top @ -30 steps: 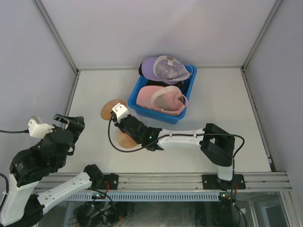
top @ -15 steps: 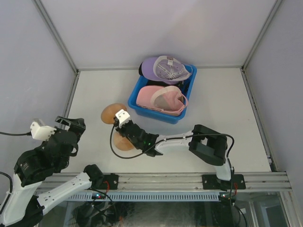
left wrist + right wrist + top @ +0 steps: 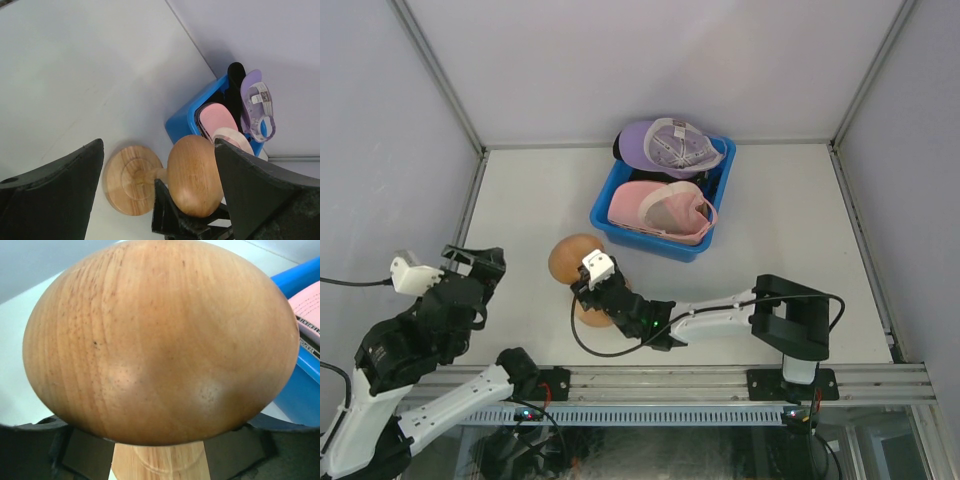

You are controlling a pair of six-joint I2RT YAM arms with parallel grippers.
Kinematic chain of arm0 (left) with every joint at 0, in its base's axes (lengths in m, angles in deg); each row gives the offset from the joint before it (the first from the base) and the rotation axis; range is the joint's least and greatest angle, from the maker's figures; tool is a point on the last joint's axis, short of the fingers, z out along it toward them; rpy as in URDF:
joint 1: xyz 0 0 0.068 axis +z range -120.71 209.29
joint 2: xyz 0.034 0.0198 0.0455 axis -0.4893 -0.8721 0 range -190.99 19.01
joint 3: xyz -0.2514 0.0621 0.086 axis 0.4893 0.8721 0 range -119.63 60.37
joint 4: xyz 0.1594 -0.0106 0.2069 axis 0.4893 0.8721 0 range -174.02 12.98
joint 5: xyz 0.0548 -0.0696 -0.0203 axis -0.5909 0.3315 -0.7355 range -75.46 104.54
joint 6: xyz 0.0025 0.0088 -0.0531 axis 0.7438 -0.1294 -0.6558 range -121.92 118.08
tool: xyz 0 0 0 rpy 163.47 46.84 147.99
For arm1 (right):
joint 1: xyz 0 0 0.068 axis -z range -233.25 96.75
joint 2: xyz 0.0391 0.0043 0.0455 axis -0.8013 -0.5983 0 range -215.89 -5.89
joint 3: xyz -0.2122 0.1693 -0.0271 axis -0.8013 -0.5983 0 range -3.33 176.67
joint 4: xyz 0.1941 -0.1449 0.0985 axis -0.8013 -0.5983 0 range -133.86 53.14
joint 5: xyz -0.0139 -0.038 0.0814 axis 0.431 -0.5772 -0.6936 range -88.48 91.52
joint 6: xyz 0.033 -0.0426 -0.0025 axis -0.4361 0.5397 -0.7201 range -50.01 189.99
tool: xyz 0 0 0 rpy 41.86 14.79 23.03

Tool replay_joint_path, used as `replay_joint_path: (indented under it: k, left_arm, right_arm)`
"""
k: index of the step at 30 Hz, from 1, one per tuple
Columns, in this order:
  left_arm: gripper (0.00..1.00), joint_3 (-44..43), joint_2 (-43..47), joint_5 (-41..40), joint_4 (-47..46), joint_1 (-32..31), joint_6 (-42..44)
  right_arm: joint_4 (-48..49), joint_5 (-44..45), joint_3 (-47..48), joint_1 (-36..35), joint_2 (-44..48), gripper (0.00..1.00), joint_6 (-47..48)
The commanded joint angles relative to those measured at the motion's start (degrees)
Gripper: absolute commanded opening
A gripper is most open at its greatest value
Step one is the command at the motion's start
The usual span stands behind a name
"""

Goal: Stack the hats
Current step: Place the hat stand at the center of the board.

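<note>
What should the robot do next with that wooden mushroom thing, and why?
Probably let go of the round wooden head-form stand, as its base sits flat on the white table. The right gripper is opening around its stem and it stands upright, while the pink fabric cap lies in the blue plastic bin, unstacked.

From the top view you look steeply down from above and behind the arm bases, far enough back to take in nearly all the worktop (image 3: 790,200) and its walls. Your left wrist camera sits at the near left and looks obliquely down across toward the far right corner, with the left pincer (image 3: 158,144) framing the lower corners (its fingers spread wide). Your right wrist camera is right up against the wooden stand (image 3: 160,340), whose head nearly fills the frame. All three views share that stand and the blue bin (image 3: 608,190) beyond it.
</note>
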Motion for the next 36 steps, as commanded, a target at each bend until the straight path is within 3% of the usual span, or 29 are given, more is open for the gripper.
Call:
replay_joint_path:
  k: [1, 14, 25, 31, 36]
  left_arm:
    - [0.95, 2.5, 1.8, 0.7, -4.5, 0.0, 2.4]
    - [0.96, 4.4, 2.1, 2.5, -11.9, 0.0, 8.4]
    - [0.97, 2.7, 1.1, 3.9, -15.5, 0.0, 11.9]
    - [0.97, 0.3, 0.1, 7.5, -15.1, 0.0, 14.3]
    - [0.98, 0.3, 0.2, 11.1, -15.6, 0.0, 15.1]
  right_arm:
    - [-6.5, 2.8, 0.3, -0.9, 5.5, 0.62, -5.4]
    - [-21.5, 9.5, -3.5, -5.5, 11.5, 0.67, -16.9]
    - [-50.1, 14.4, -1.8, -11.7, 26.6, 0.69, -29.8]
    - [-63.6, 18.0, 9.7, -11.9, 32.8, 0.67, -29.1]
    - [-69.2, 11.3, 24.6, -0.2, 29.7, 0.65, -20.2]
